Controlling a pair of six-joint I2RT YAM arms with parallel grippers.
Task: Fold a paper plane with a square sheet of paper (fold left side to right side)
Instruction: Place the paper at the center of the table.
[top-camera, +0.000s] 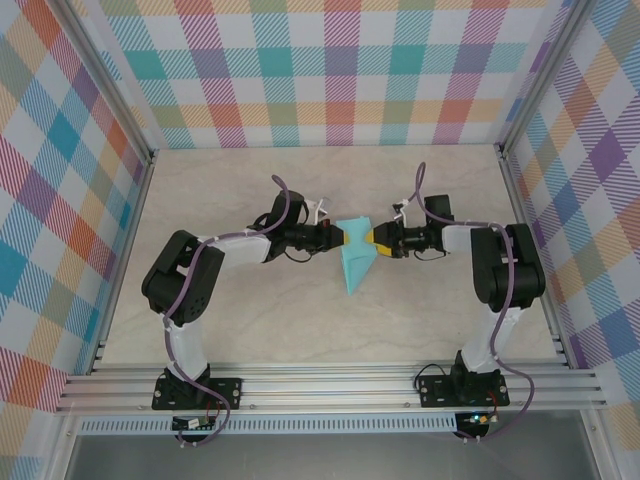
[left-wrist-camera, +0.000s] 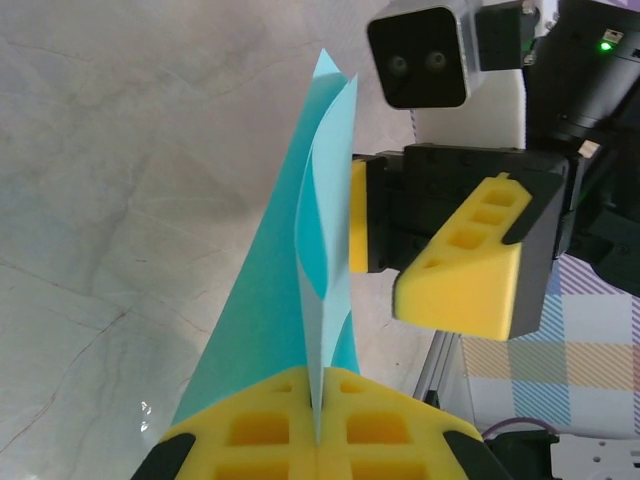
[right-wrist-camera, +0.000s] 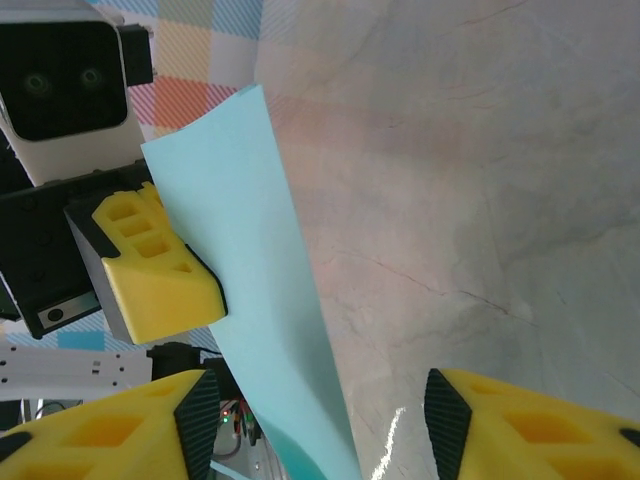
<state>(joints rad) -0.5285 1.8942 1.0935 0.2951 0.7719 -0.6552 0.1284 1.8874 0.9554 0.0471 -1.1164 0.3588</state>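
Left pincer (left-wrist-camera: 315, 425) is clamping the paper plane's (left-wrist-camera: 265, 300) edge; right pincer (right-wrist-camera: 320, 415) is gaping open, straddling it.

Both my claws are nose to nose mid-table: left gripper (top-camera: 344, 237) and right gripper (top-camera: 373, 238) just apart, nothing gets through between them. The sheet of paper (top-camera: 357, 265) stands on edge in that gap, pinched in my left fingers and rising between my right's parted jaws. On the right wrist view there is bare table (top-camera: 240, 190) between the paper and my outer finger (right-wrist-camera: 540, 425), so there's room there. Open table runs behind us to the back wall (top-camera: 330, 80), and in front to the rail (top-camera: 330, 385). My elbows sit near the side posts (top-camera: 527, 220), tight out there.
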